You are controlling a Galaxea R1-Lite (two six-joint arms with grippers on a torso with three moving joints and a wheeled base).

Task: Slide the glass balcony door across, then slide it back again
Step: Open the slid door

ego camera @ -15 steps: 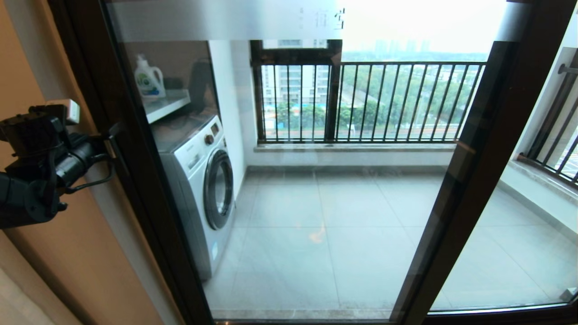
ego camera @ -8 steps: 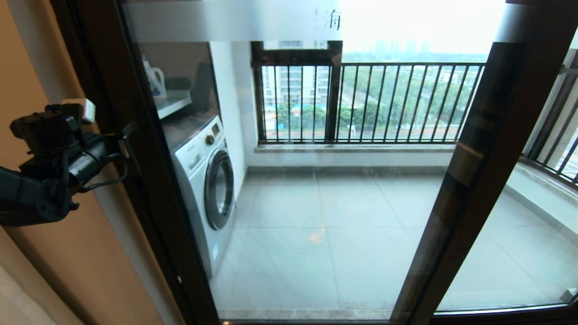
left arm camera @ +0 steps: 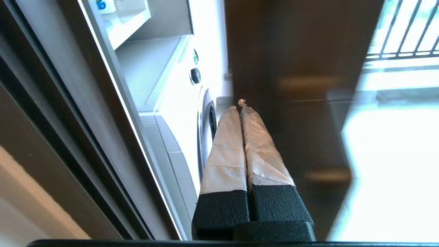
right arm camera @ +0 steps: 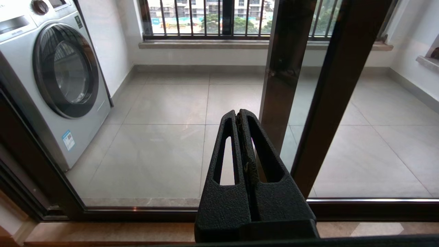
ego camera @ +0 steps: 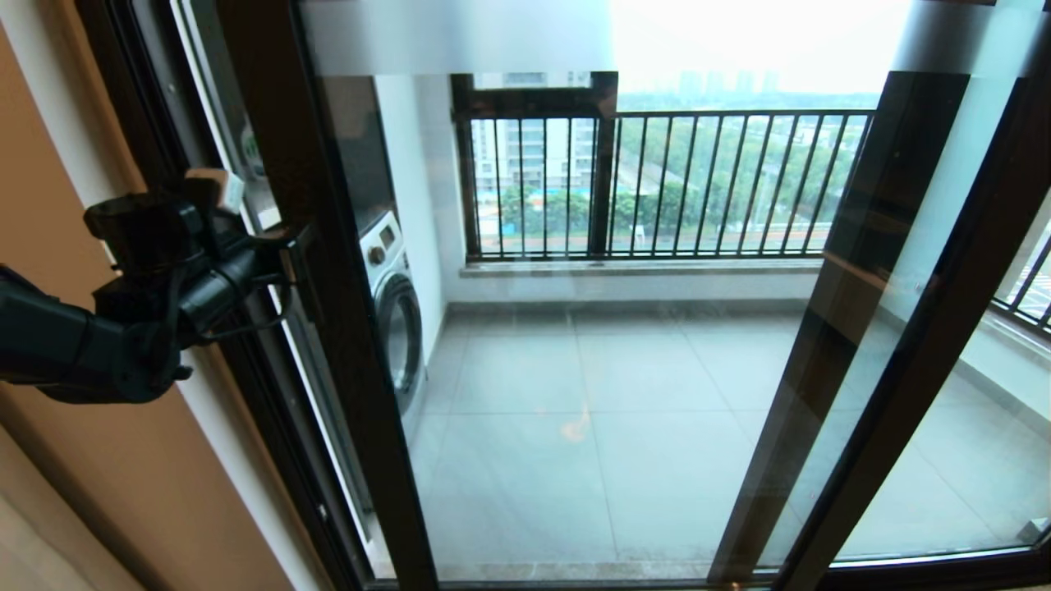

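Observation:
The glass balcony door (ego camera: 624,394) stands part-way slid to the right. Its frosted top strip (ego camera: 460,37) shows no characters from here. My left gripper (ego camera: 283,246) is shut, with nothing held, and its tape-wrapped tips press against the door's dark left stile (ego camera: 328,287). The left wrist view shows the taped fingers (left arm camera: 226,147) closed together beside that stile (left arm camera: 301,68). The bar handle is not distinguishable. My right gripper (right arm camera: 238,115) is shut and empty, low in front of the glass, out of the head view.
An open gap (ego camera: 254,205) lies between the wall jamb (ego camera: 123,98) and the door. A washing machine (ego camera: 394,312) stands on the balcony at left. The fixed panel's stile (ego camera: 846,287) and the door's right stile (ego camera: 944,345) stand apart at right. Black railings (ego camera: 698,180) close the far side.
The door has slid to the right, opening a gap at the jamb. My left arm moved right with its stile. The door's right stile now stands apart from the fixed stile.

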